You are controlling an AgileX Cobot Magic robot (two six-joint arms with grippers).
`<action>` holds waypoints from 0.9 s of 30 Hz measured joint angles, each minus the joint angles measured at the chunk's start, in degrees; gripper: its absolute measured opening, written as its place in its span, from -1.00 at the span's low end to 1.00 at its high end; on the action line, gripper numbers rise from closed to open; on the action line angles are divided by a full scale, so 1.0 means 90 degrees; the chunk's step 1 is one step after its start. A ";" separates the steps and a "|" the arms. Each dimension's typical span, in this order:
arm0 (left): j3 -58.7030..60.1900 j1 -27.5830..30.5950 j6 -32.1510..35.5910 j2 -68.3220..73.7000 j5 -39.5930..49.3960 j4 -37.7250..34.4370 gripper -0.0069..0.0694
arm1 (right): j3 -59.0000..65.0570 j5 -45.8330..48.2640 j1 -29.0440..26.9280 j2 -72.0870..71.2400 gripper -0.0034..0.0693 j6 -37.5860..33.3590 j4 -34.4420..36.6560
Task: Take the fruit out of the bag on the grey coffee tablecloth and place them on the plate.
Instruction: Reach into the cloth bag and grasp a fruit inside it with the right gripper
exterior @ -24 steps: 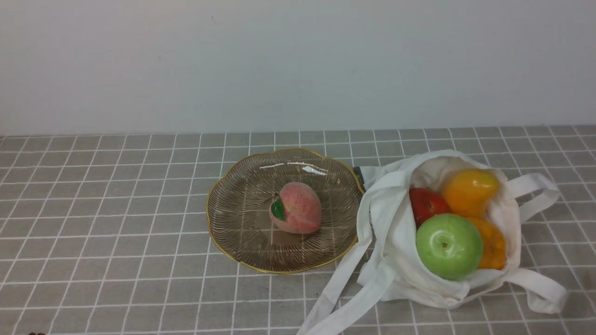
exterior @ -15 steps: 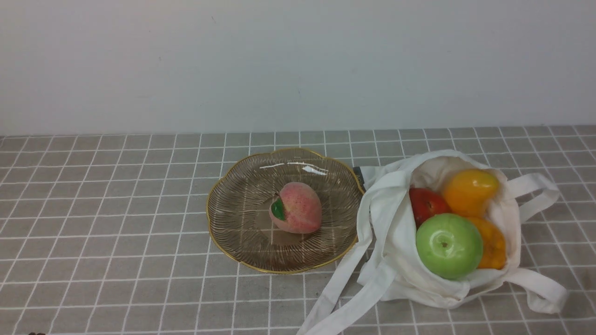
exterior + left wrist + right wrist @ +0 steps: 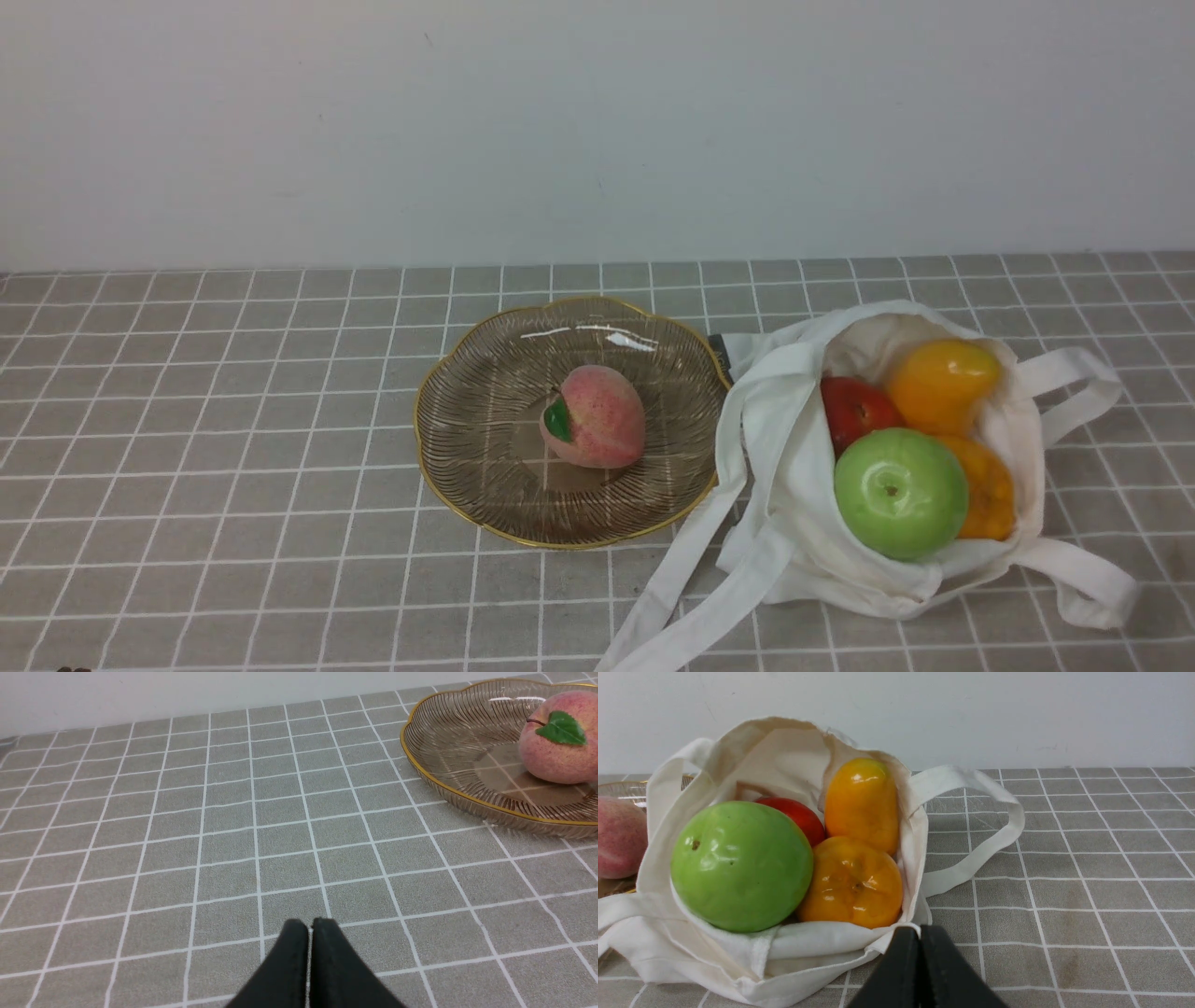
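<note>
Black left gripper [image 3: 309, 926] and right gripper [image 3: 920, 933] closed, empty.

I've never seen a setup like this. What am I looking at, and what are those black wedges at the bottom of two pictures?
It is a robot with two arms, each ending in a gripper. One picture looks forward from between the arms. The other two come from wrist cameras: the wedges are the left gripper and right gripper, both shut, holding nothing. On the checked tablecloth sits a glass plate with a peach; beside it a white bag holds a green apple, a red apple and two orange fruits.
</note>
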 joint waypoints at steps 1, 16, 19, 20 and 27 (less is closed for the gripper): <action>0.0000 0.0000 0.0000 0.0000 0.0000 0.0000 -0.84 | 0.0000 0.0000 0.0000 0.0000 -0.95 0.0000 0.0000; 0.0000 0.0000 0.0000 0.0000 0.0000 0.0000 -0.84 | 0.0000 0.0007 0.0000 0.0000 -0.95 0.0000 -0.0020; 0.0000 0.0000 0.0000 0.0000 0.0000 0.0000 -0.84 | 0.0000 0.0007 0.0000 0.0000 -0.95 0.0000 -0.0020; 0.0000 0.0000 0.0000 0.0000 0.0000 0.0000 -0.84 | 0.0000 0.0007 0.0000 0.0000 -0.95 0.0000 -0.0020; 0.0000 0.0000 0.0000 0.0000 0.0000 0.0000 -0.84 | 0.0029 -0.0950 0.0000 0.0000 -0.95 0.1650 0.2893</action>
